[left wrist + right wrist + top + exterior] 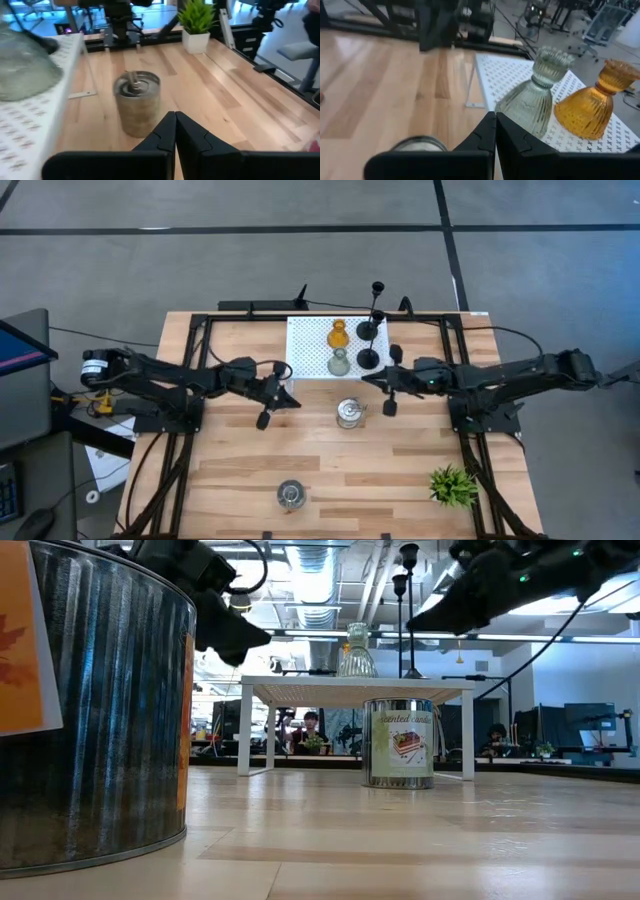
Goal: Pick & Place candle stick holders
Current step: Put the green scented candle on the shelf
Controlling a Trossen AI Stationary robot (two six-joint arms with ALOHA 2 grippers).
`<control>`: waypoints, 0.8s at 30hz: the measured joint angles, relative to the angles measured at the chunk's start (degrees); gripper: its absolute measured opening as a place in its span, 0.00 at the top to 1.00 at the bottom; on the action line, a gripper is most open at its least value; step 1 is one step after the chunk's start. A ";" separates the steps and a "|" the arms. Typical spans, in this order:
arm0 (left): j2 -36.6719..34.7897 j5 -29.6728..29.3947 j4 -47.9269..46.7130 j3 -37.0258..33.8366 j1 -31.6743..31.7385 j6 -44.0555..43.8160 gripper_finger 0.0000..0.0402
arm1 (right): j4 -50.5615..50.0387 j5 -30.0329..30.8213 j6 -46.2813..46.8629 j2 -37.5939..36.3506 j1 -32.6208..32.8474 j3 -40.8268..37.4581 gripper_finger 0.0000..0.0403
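On the white perforated stand (305, 345) at the table's far middle stand an amber glass holder (338, 334), a grey-green holder (339, 362) and two black thin-stemmed holders (368, 330) (369, 358). One silvery jar-like holder (350, 413) rests on its base mid-table, another (291, 495) near the front edge. My left gripper (292, 396) hovers shut by the stand's near left corner, above the table. My right gripper (372, 380) hovers shut just off the stand's near right corner, pointing at the grey-green holder (535, 95) and the amber one (592, 105).
A spiky green plant (453, 485) in a white pot stands at the table's near right. Black frame rails run along the table's left and right sides. Bare wood lies between the two jars and to the left of the front jar.
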 joint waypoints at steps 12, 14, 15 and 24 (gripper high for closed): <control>7.73 -20.48 8.77 -1.15 -12.63 -1.96 0.98 | -1.96 0.16 -0.67 -11.16 0.73 -2.80 1.00; 7.73 -23.95 8.79 -1.15 -15.81 -4.62 0.98 | -2.98 0.18 -0.66 -11.83 1.09 -2.80 1.00; 7.73 -25.37 8.77 -1.15 -17.43 -5.90 0.98 | -3.45 0.17 -0.68 -12.00 1.27 -2.80 1.00; 12.55 -46.35 9.21 -1.13 -28.39 -14.21 0.98 | -3.94 0.18 -1.51 -12.12 1.29 -2.80 1.00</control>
